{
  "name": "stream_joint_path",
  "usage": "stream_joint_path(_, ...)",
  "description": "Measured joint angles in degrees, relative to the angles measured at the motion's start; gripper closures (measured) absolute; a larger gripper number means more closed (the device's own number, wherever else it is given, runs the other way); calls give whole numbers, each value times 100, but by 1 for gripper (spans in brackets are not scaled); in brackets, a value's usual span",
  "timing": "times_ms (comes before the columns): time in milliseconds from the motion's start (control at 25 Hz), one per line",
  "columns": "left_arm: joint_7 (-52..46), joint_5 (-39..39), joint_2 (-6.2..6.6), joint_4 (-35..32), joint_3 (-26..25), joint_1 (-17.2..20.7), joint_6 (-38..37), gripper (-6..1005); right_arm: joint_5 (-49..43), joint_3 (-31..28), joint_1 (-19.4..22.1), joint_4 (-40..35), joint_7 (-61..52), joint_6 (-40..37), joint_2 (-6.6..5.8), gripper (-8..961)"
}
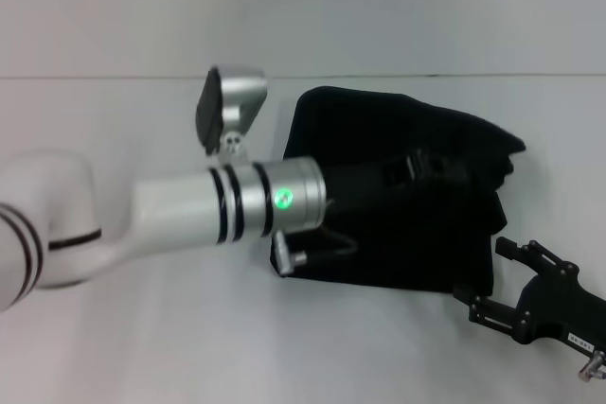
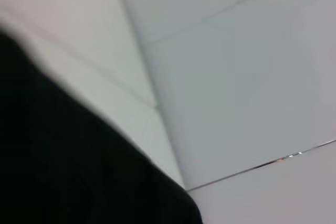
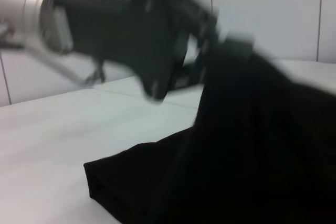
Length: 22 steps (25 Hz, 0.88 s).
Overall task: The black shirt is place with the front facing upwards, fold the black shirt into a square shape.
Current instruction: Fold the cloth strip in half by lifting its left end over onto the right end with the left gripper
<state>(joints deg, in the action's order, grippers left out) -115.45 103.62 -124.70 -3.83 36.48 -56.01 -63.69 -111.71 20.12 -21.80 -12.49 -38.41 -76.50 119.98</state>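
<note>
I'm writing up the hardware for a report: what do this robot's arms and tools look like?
The left arm is glossy white with black rings, a silver wrist collar with a green light, a silver camera housing and a thin cable. Its left tool is black. The right tool is black, open-framed metal linkage with a small label.

A plain white table (image 1: 142, 328) is seen across the whole near and middle part of the head view. Its far edge is marked by a thin dark line running from left to right. Beyond that line a pale wall (image 1: 379, 7) is seen, with nothing on it. In the right wrist view the wall (image 3: 273, 14) is shown to be made of large light panels, divided by thin vertical seams. In the left wrist view pale panels (image 2: 236, 87) are seen as well, crossed by thin seams that meet at angles.
</note>
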Motion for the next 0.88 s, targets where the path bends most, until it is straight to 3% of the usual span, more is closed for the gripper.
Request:
stream_joint_path(360,65,-2,16,-55,-17,192,-143,959,144,-279,-323,67,19,679,20,8)
stream_joint_path(720,70,0,19,-52,20,148,-286,956,454,-372,-1209,94,52,2101,25,8)
stream_joint_path(880,71,15,22,-48,24,171,-300,955,572,-380,-1540,100,61,2273,25,8)
